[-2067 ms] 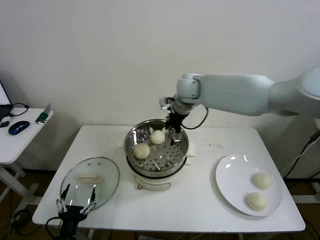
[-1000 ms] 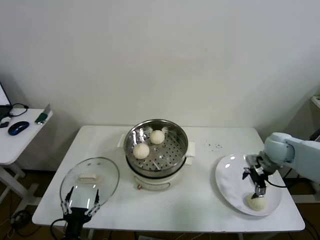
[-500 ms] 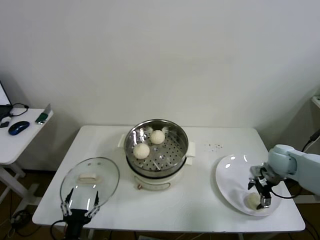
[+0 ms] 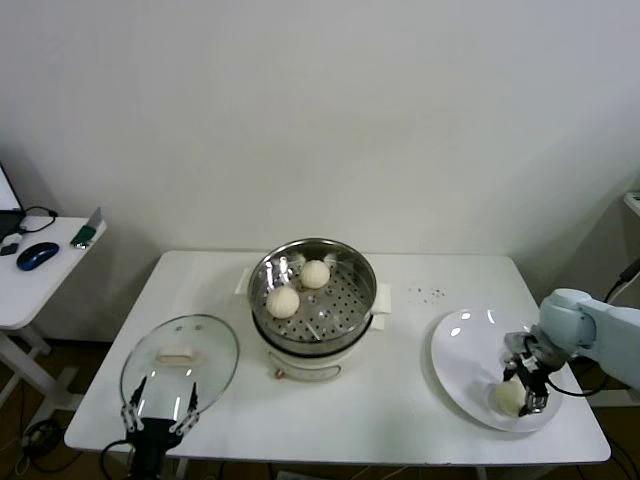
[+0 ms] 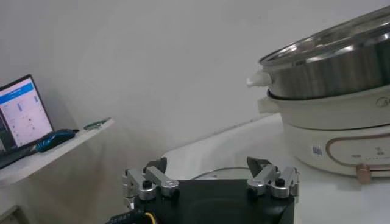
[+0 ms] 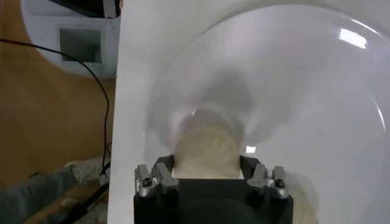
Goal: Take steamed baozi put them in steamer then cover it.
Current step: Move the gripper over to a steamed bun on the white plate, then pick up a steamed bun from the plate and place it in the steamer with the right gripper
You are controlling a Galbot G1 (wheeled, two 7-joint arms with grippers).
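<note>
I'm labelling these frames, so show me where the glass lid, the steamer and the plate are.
glass lid (image 4: 180, 360), head view, on the pane beside its white handle.
steamer (image 4: 344, 299), head view, on its bare perforated floor.
plate (image 4: 462, 352), head view, on its bare white surface.

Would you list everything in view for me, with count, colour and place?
steamed baozi: three visible, cream-white, two in steamer, one on plate
steamer: one, steel on white pot, table centre
glass lid: one, clear, table's left
plate: one, white, table's right
table: one, white
mouse: one, blue, side desk
left gripper: black, jaws open, by lid
right gripper: black, jaws closed on plate's baozi
</note>
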